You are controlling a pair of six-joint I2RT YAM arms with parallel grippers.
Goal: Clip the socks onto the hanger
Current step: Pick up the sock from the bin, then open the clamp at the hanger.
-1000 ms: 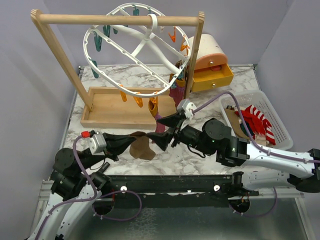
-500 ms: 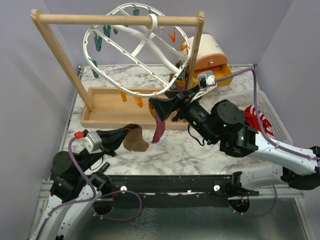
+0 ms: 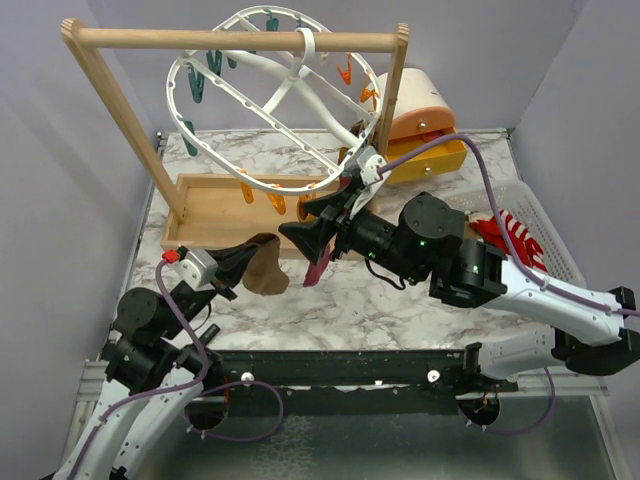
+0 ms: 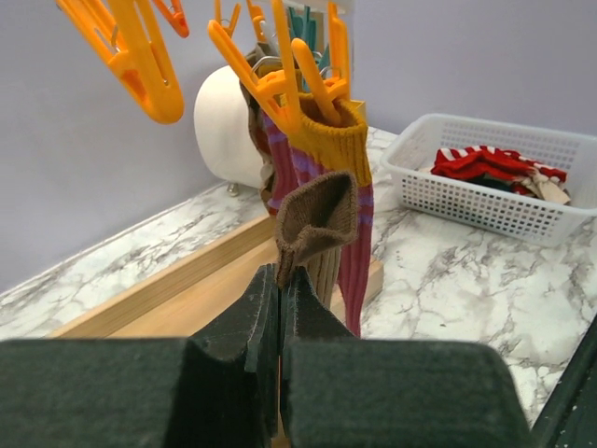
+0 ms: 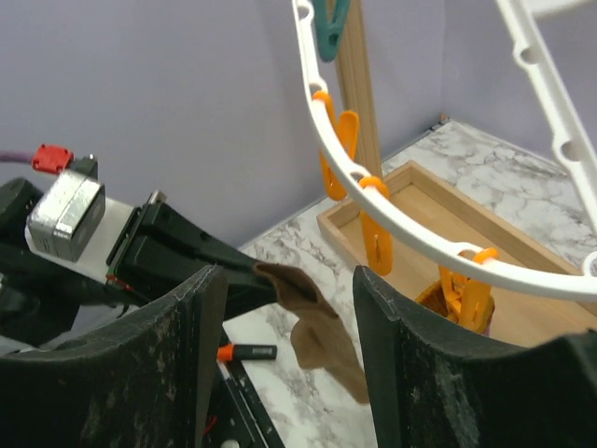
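Left wrist view shows the left pincer (image 4: 280, 285) clenched on the brown sock (image 4: 315, 219) by its edge only, which could slip when the released right pincer (image 5: 289, 289) grabs it.

I work in a robot test cell dressed up as a laundry corner, not a real home. Plain lavender walls (image 3: 60, 200) close in on the left, far and right sides of a small marble-patterned table (image 3: 360, 305). My left arm (image 3: 140, 335) and right arm (image 3: 470, 275) rise from a black metal frame (image 3: 340, 368) along its near edge, trailing purple cables (image 3: 483, 175). The only furnishings are props: a wooden rack (image 3: 230, 40) carrying a white clip hanger (image 3: 283, 187), a little drawer box (image 3: 420, 105) at the far right, and a white basket (image 3: 565, 268) of socks (image 3: 512, 238) on the right.
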